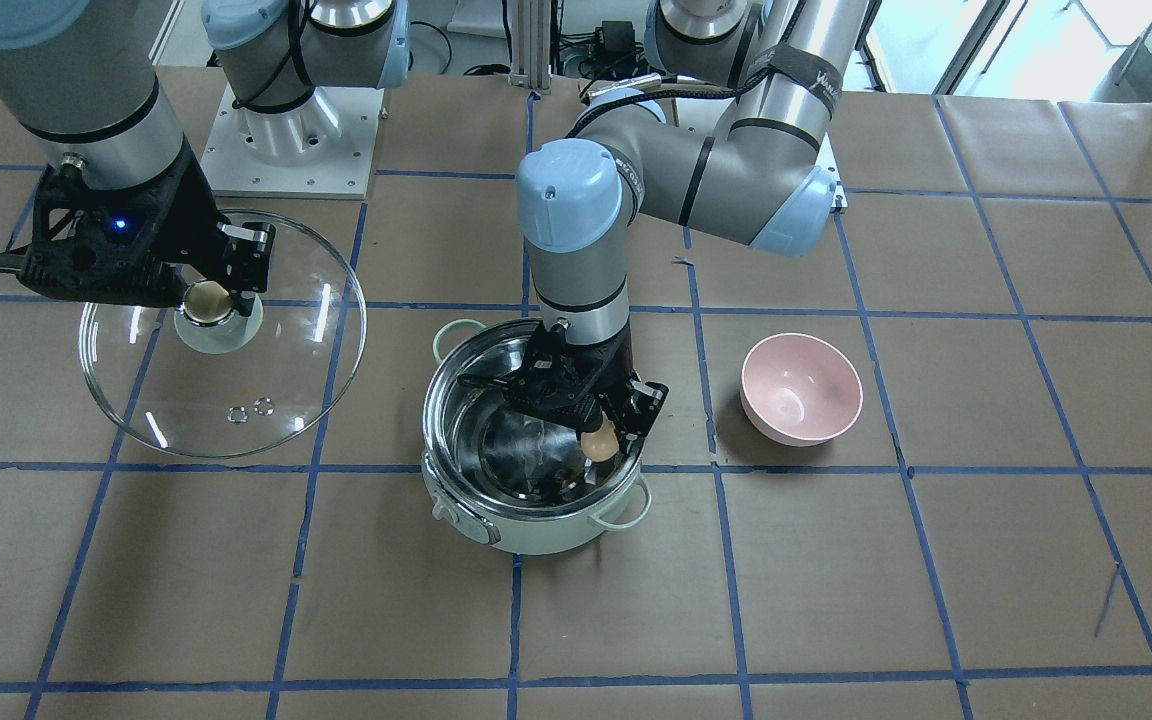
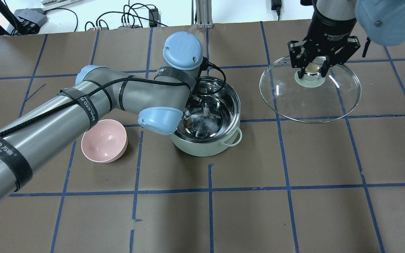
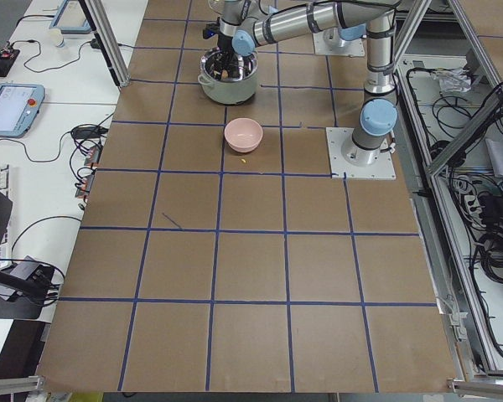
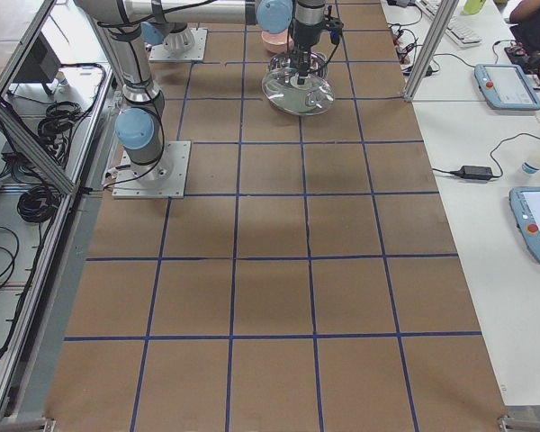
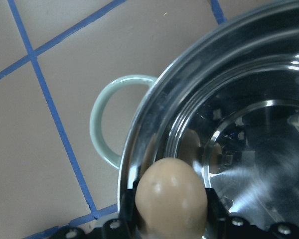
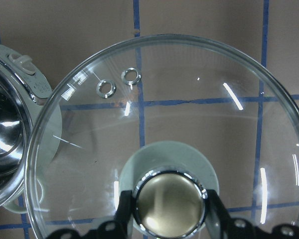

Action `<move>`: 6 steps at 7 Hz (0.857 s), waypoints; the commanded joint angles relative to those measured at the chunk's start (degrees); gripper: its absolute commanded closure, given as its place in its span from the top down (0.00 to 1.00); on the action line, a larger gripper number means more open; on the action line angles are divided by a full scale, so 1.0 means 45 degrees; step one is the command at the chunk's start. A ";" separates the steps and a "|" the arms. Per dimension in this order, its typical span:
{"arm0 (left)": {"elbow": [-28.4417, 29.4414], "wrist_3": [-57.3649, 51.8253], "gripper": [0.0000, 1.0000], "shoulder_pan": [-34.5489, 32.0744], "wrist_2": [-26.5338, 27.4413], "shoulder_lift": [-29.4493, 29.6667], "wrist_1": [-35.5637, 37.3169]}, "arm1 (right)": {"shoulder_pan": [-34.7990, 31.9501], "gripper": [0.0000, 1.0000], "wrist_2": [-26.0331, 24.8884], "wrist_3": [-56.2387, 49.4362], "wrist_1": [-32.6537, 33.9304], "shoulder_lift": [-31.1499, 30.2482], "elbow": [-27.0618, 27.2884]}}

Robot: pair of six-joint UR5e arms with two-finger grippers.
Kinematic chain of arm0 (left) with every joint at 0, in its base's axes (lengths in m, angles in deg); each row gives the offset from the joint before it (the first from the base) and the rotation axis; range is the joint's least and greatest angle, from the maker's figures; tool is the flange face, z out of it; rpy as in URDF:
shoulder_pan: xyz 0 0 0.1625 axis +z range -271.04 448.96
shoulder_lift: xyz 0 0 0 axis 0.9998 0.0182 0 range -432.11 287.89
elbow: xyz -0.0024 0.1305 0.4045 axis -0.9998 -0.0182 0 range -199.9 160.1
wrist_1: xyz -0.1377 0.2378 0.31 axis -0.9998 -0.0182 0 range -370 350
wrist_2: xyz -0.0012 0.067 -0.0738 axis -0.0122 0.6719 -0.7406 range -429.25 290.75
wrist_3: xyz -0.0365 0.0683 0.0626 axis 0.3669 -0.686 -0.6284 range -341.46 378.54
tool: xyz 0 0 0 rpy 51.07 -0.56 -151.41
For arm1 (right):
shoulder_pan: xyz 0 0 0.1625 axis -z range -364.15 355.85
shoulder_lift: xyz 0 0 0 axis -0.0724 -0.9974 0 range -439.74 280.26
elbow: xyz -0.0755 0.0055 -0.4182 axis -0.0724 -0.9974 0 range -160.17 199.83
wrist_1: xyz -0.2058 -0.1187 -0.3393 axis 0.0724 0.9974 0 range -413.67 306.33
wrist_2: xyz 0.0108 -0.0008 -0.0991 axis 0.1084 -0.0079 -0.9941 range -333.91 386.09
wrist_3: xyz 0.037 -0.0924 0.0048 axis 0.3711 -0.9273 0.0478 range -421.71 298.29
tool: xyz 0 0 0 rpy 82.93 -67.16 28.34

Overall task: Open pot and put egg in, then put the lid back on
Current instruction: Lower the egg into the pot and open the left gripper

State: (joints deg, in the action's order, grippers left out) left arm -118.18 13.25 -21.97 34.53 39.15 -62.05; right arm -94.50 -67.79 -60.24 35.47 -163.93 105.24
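Observation:
The mint-green pot (image 1: 536, 535) stands open at mid-table, its steel inside bare; it also shows in the overhead view (image 2: 206, 147). My left gripper (image 1: 604, 437) is shut on the tan egg (image 1: 598, 443) and holds it over the pot's rim, above the inside. In the left wrist view the egg (image 5: 170, 195) sits between the fingers beside a loop handle (image 5: 103, 124). My right gripper (image 2: 312, 70) is shut on the brass knob (image 6: 169, 203) of the glass lid (image 2: 332, 105) and holds it beside the pot. The lid (image 1: 276, 400) shows its two vent holes.
A pink bowl (image 1: 801, 388) stands on the table on the pot's other side from the lid; it also shows in the overhead view (image 2: 104, 140). My left arm's wrist (image 2: 160, 119) overhangs the pot's edge. Brown paper with blue tape lines covers the table.

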 commanded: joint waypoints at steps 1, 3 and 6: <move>-0.0053 -0.0209 0.67 -0.0076 0.0024 0.0041 0.0006 | 0.0020 0.10 0.0023 -0.0307 0.0035 0.0016 0.0005; -0.0054 -0.0250 0.81 -0.0076 0.0044 -0.0017 0.0025 | 0.0020 0.10 0.0062 -0.0307 0.0035 0.0055 0.0005; 0.0006 -0.1539 0.92 0.1108 -0.0013 -0.1087 -0.0168 | 0.0020 0.10 0.0101 -0.0170 0.0055 0.0114 0.0005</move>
State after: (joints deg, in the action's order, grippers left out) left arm -117.82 7.88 -20.01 34.84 36.42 -62.20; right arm -94.41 -67.39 -61.29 35.69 -163.57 105.30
